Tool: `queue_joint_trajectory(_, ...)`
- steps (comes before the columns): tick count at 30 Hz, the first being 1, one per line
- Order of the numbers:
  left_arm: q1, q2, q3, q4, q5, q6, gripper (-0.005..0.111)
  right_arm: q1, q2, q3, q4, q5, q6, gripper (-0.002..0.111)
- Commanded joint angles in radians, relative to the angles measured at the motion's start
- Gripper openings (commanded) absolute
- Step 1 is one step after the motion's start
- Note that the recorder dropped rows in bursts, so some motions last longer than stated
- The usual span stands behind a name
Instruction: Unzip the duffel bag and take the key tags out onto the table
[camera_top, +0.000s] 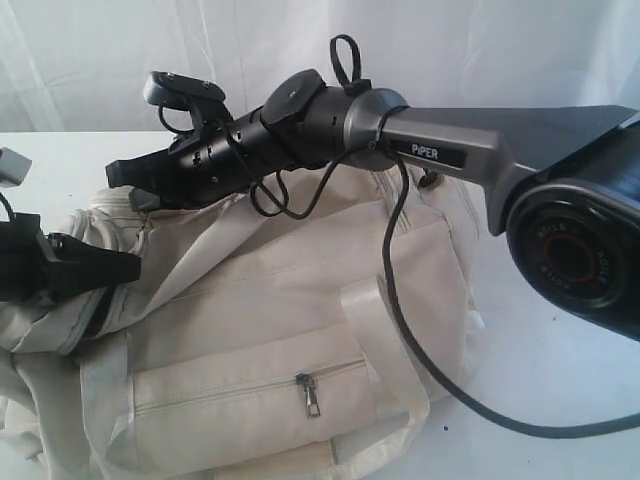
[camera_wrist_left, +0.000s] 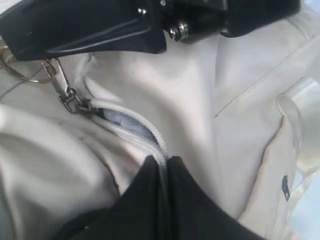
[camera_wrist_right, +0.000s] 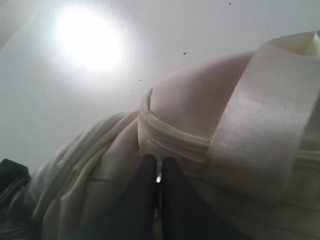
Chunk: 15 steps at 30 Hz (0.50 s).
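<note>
The cream-white duffel bag (camera_top: 300, 300) lies on the white table (camera_top: 545, 385) with its front pocket facing the camera. My right gripper (camera_top: 125, 185) reaches across the bag's top to its left end. It is closing on the top zip's metal pull (camera_wrist_left: 67, 95), which glints between the fingers (camera_wrist_right: 145, 175). My left gripper (camera_top: 135, 268) is shut on the bag's fabric at the zip edge (camera_wrist_left: 162, 160), just behind the pull. A short stretch of zip is parted and shows grey lining (camera_wrist_left: 125, 122). The key tags are hidden.
The right arm's black cable (camera_top: 430, 370) hangs over the bag's right side onto the table. A pale webbing strap (camera_wrist_right: 260, 125) crosses the bag's end. The front pocket's zip pull (camera_top: 311, 393) hangs shut. White curtains close off the back.
</note>
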Motion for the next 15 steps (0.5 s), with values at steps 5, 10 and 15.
queue_joint_trajectory(5,-0.015,-0.011,0.012,0.042,-0.077,0.001,0.0,-0.062,-0.021,-0.005,-0.114,-0.057,0.012,0.0)
queue_joint_trajectory(10,-0.015,-0.011,0.012,0.042,-0.077,-0.002,0.0,-0.062,-0.025,-0.005,-0.118,-0.1,0.004,0.0)
queue_joint_trajectory(15,-0.015,-0.011,0.012,0.042,-0.077,-0.002,0.0,-0.068,-0.025,-0.005,-0.118,0.038,0.004,0.003)
